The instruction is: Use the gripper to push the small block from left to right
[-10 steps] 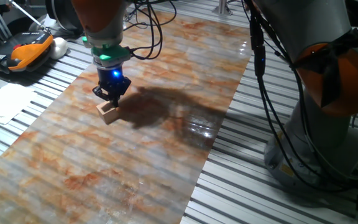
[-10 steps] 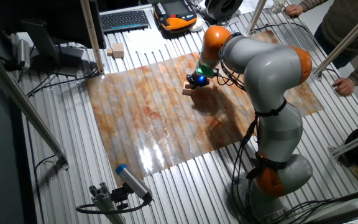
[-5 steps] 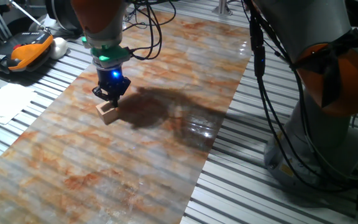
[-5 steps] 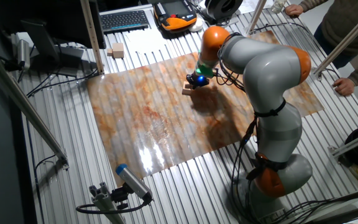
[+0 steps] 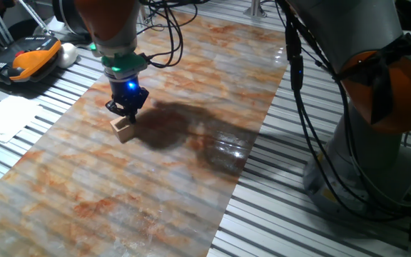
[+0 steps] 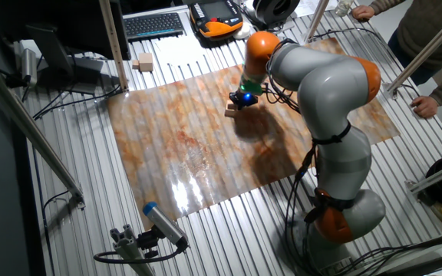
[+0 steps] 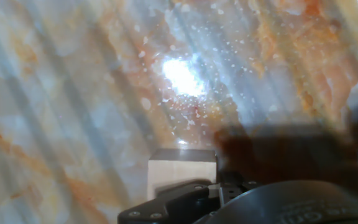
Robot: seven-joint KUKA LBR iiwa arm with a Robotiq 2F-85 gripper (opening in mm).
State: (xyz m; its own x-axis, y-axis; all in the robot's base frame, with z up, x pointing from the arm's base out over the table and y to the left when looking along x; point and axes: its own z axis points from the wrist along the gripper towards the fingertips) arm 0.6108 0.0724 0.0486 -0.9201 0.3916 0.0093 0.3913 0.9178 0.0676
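Observation:
The small block [image 5: 123, 128] is a light-tan wooden cube lying on the marbled orange-grey mat [image 5: 163, 185], towards its left side. My gripper [image 5: 126, 111] points down with its blue light on, its fingertips together and pressed against the block's upper far edge. From the other side, the block [image 6: 231, 112] sits just left of the gripper [image 6: 239, 102]. In the hand view the block [image 7: 182, 169] fills the lower middle, directly against the dark fingers [image 7: 179, 200].
An orange-black handset [image 5: 28, 57] and white paper [image 5: 6, 118] lie off the mat's left edge. The arm's base and cables [image 5: 362, 143] stand at the right. A keyboard [image 6: 153, 24], a tan wooden piece [image 6: 143, 63] and a person's hand [image 6: 427, 104] border the table.
The arm's wrist has leaned slightly to the left. The gripper tip and block stay in nearly the same spot on the mat.

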